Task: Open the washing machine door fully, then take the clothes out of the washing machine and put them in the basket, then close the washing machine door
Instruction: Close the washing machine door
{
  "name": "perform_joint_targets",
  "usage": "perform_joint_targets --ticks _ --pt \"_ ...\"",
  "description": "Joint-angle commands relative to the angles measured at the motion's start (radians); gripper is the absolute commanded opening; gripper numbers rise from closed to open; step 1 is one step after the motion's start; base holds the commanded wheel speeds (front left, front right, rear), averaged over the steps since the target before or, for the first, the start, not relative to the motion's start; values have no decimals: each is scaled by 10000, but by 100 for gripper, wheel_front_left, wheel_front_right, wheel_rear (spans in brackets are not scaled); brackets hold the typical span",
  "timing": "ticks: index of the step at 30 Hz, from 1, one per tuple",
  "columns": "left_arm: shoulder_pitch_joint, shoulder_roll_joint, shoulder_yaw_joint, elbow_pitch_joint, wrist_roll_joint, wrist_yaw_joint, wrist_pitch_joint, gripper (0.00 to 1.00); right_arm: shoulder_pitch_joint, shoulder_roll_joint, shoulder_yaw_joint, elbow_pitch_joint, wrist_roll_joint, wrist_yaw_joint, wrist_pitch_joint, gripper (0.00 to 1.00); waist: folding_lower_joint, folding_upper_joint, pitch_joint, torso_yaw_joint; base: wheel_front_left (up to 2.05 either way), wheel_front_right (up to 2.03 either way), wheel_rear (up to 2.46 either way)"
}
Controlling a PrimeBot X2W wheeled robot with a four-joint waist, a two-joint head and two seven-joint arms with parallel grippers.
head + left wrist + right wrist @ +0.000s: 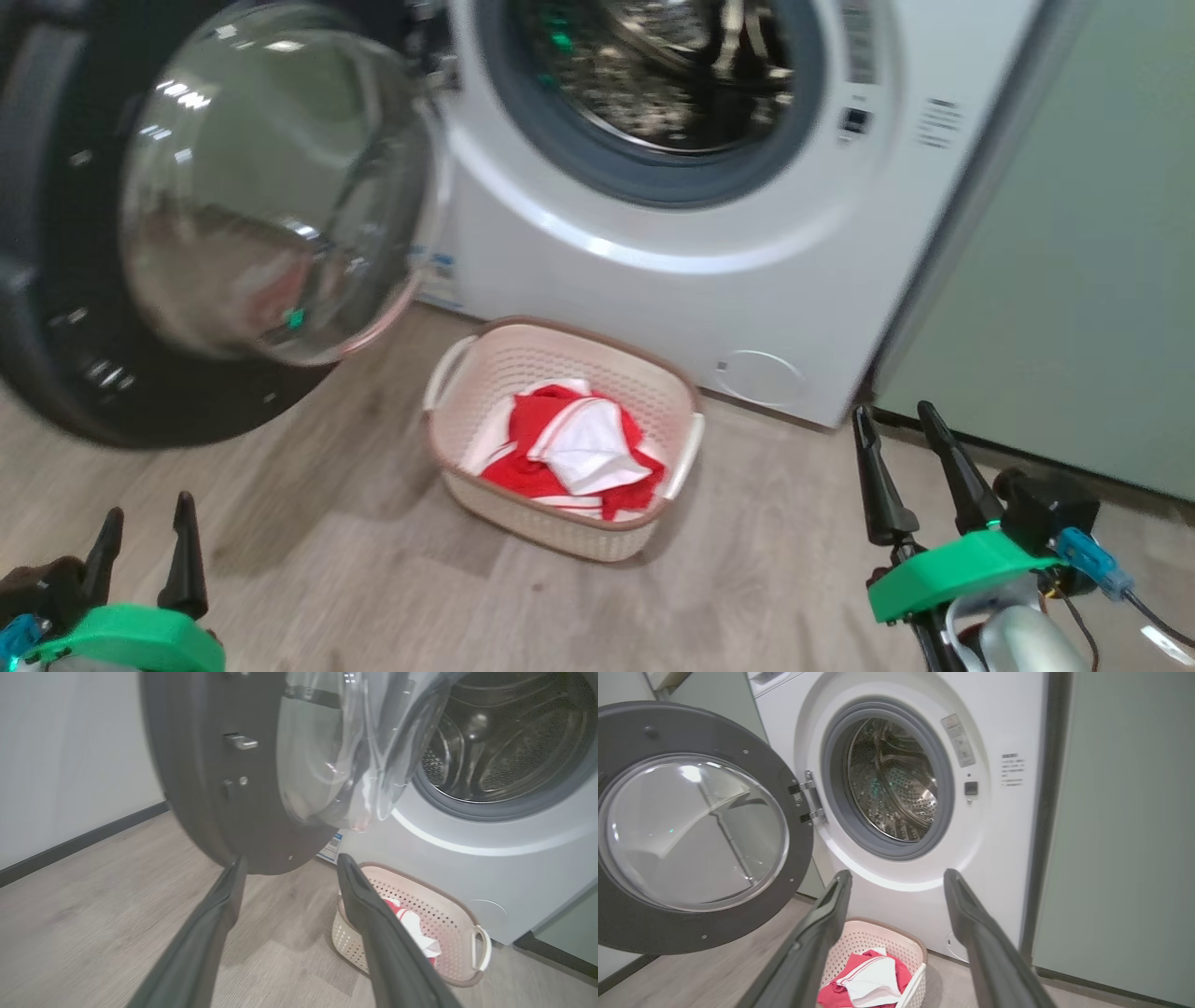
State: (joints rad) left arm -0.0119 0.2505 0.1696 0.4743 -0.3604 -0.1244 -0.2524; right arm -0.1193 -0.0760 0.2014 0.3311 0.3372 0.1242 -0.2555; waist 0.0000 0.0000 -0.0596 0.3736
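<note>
The washing machine (672, 271) (490, 868) (994, 849) stands with its steel drum bare inside. Its washing machine door (233, 187) (219, 779) (691, 830) hangs swung out to the left, glass bowl facing me. On the floor in front sits the basket (448, 373) (448, 910) (896, 942) with the red and white clothes (569, 448) (413, 921) (868, 980) lying in it. My left gripper (147, 518) (289, 863) is open at the lower left, below the door. My right gripper (896, 415) (896, 875) is open at the lower right, right of the basket. Both hold nothing.
A pale green cabinet (1074, 280) (1125, 835) stands right of the machine. A white wall with a dark skirting (79, 840) runs left of the door. Bare wooden floor (355, 560) lies between the grippers and the basket.
</note>
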Motion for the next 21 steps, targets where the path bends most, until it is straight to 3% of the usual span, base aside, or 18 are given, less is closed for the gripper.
perform_joint_targets --ticks 1,5,14,15,16,18,21 --pt "-641 223 391 -229 87 -63 -93 100 -285 26 162 -323 28 65 -63 100 0 0 17 654 0 0 0" --pt "-632 198 575 -245 112 -63 -93 100 -394 62 268 -308 9 65 -63 100 0 0 100 1025 0 0 0" --pt "-392 -142 1485 -597 -47 -63 -93 100 -742 26 651 -99 65 65 -63 100 0 0 273 1167 0 0 0" --pt "-383 -182 1557 -625 -126 -63 -93 93 -755 19 676 -89 76 65 -63 100 0 0 276 1168 0 0 0" --pt "-405 -232 1644 -627 -275 -63 -93 51 -768 10 696 -82 88 65 -63 100 0 0 279 1170 0 0 0" --pt "-546 -285 1757 -552 -750 -63 -93 0 -787 -9 731 -68 107 65 -63 100 0 0 285 1172 0 0 0" --pt "-977 -92 1864 -95 -1949 -63 -18 0 -798 -10 788 -44 113 65 -63 100 0 0 284 1166 0 0 0"
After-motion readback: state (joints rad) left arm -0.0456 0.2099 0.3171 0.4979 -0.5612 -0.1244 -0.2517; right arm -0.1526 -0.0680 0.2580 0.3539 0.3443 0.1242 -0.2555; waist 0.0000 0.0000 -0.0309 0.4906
